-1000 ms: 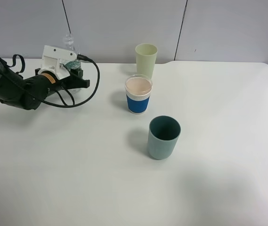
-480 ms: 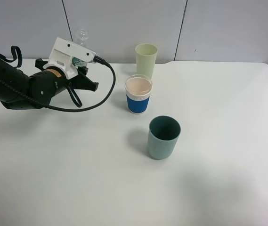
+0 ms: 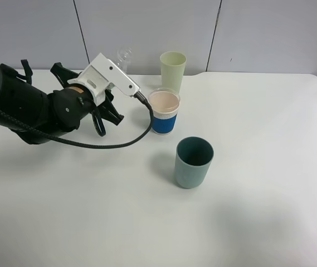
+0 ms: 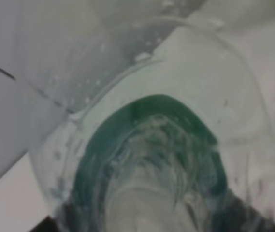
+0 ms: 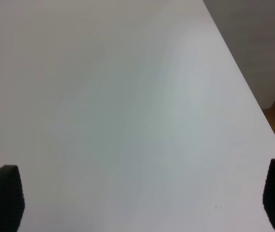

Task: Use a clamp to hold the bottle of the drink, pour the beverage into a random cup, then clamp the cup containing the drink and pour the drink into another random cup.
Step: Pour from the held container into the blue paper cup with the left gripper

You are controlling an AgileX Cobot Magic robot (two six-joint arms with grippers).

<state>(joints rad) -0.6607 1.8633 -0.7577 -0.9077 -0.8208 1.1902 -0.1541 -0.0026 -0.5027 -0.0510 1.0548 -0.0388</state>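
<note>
The left gripper (image 3: 112, 75) sat in the upper left of the high view, at the end of the bulky black arm (image 3: 30, 108), and was closed tight on the bottle (image 3: 125, 54). Only the clear neck and shoulder showed above the white gripper body; the rest of the bottle was hidden behind it. The bottle was clear of the table (image 3: 258, 139) and tilted, its long axis running from lower left to upper right, with the neck pointing up and to the right, toward the wall and the yellow cup (image 3: 172, 65). In the left wrist view the bottle filled the frame, blurred, with its green label (image 4: 94, 159) low in the picture and the clear, droplet-flecked shoulder above it. The blue cup (image 3: 164, 111) stood upright just right of the gripper, apart from it, with the arm's black cable looping close by its rim. The teal cup (image 3: 193, 162) stood upright near the frame's centre, below and right of the blue cup. The right gripper (image 5: 139, 198) showed only in its own wrist view, its two dark fingertips spread wide at the lower corners over bare white table, holding nothing.
</note>
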